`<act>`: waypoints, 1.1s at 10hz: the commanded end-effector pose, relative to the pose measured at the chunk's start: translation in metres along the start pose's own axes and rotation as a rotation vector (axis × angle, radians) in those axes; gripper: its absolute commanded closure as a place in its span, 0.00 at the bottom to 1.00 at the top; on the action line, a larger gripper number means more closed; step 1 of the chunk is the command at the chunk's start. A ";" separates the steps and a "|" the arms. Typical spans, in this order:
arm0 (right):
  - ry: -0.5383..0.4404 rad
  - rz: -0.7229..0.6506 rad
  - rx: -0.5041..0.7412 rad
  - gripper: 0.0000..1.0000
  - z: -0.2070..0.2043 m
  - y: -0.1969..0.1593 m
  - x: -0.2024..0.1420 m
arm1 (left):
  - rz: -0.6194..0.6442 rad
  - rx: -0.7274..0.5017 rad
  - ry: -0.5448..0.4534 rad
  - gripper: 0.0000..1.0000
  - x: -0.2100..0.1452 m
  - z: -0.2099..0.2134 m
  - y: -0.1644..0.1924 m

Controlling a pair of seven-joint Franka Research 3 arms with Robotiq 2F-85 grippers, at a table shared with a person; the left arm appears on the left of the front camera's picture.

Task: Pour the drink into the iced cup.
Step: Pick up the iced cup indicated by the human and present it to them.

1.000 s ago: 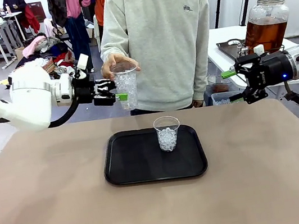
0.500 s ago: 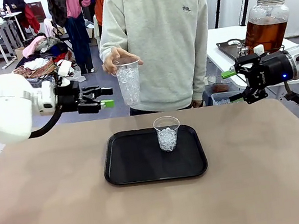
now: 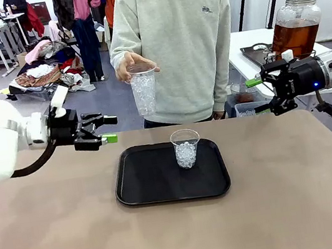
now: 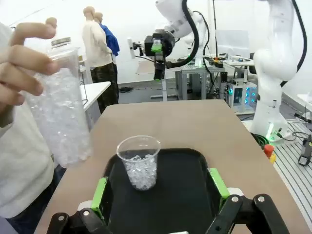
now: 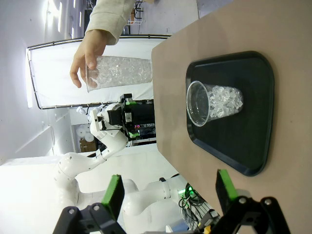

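The iced cup (image 3: 185,148), a short clear cup part full of ice, stands upright on the black tray (image 3: 144,185); it also shows in the left wrist view (image 4: 141,163) and the right wrist view (image 5: 214,102). The person's hand holds a taller clear cup (image 3: 143,90) packed with ice above the table's far edge. The drink (image 3: 294,34), amber in a round glass jar, stands on a side table at the far right. My left gripper (image 3: 111,128) hangs open and empty, left of the tray. My right gripper (image 3: 255,96) is open and empty at the far right.
The person in a grey sweater (image 3: 178,40) stands at the far edge, behind the tray. A white side table (image 3: 254,41) with a small dark tray holds the jar. Bare tan tabletop (image 3: 183,235) lies in front of the tray and on both sides.
My left arm has drawn back from the person's tall cup, moving left and down toward the table. The person's cup shifted slightly right. The right arm has not moved.
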State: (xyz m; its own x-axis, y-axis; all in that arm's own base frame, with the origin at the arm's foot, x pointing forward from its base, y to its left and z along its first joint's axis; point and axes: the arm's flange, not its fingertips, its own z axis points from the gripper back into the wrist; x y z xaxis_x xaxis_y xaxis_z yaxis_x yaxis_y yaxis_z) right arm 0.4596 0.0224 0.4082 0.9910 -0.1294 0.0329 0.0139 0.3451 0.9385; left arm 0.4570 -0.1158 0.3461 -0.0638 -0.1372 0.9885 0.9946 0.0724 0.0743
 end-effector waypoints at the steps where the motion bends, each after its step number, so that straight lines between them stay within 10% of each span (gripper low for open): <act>1: -0.001 0.004 0.002 0.00 0.000 0.002 0.000 | -0.029 0.005 -0.035 0.00 -0.003 0.013 -0.028; 11: -0.001 0.004 0.002 0.00 0.000 0.002 0.000 | 0.048 -0.026 -0.068 0.00 -0.017 0.024 -0.046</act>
State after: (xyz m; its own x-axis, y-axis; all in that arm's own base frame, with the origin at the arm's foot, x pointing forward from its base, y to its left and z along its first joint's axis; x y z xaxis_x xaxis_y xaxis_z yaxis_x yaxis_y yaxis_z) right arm 0.4596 0.0224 0.4081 0.9910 -0.1295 0.0328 0.0140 0.3451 0.9385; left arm 0.4126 -0.0936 0.3278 -0.0095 -0.0705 0.9975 0.9987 0.0494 0.0130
